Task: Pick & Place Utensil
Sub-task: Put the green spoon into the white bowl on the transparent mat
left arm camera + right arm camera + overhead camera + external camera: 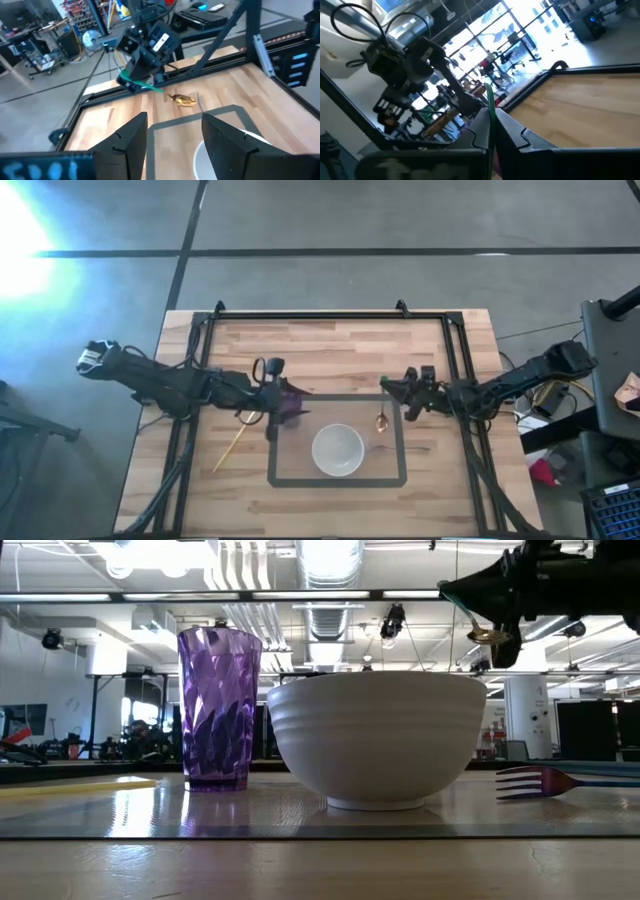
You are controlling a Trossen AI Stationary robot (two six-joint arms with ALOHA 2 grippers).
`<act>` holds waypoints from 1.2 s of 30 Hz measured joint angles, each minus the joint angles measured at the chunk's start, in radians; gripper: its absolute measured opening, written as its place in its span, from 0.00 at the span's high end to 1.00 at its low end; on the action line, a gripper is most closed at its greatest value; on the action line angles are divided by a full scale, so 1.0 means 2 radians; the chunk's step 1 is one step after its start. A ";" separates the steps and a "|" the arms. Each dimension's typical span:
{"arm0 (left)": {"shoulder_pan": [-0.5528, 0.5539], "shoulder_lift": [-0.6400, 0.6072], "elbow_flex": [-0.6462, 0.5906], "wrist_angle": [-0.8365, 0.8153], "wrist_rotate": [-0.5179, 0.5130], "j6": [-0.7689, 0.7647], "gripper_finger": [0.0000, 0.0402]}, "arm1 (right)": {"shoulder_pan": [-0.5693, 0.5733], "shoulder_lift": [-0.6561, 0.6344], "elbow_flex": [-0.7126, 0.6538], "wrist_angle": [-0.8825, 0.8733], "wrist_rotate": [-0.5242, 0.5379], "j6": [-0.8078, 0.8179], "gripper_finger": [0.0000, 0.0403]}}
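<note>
A spoon with a green handle and gold bowl (182, 100) hangs in my right gripper (403, 402) over the mat's far right corner; its gold bowl (489, 635) shows above the white bowl's rim height. The white bowl (338, 450) sits on its base at the mat's centre. A purple ribbed cup (218, 708) stands upright left of it. My left gripper (175, 135) is open and hovers by the cup (291, 404), touching nothing. A purple fork (540, 781) lies flat right of the bowl. A yellow utensil (229, 448) lies on the table left of the mat. My right gripper pinches the spoon's green handle (490, 100) between its two shut fingers, near the handle's free end (145, 86). The fingers come from the table's right, about level. The spoon is lifted clear and slopes down away from the fingers, gold bowl lowest.
A grey-edged mat (272, 450) marks the middle of the wooden table. A black rail frame (330, 314) runs along the far edge and down both sides. Bare wood lies at the far side of the mat and along the near edge.
</note>
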 joint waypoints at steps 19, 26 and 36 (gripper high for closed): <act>-0.074 -0.001 0.000 -0.035 -0.020 -0.007 0.55 | 0.008 0.218 0.135 0.070 -0.014 -0.036 0.98; -0.089 -0.001 0.000 -0.062 -0.025 -0.046 0.55 | 0.008 0.274 0.178 0.067 -0.037 -0.057 0.98; -0.102 -0.001 0.005 -0.155 -0.028 -0.178 0.55 | 0.001 0.348 0.233 0.068 -0.102 -0.062 0.98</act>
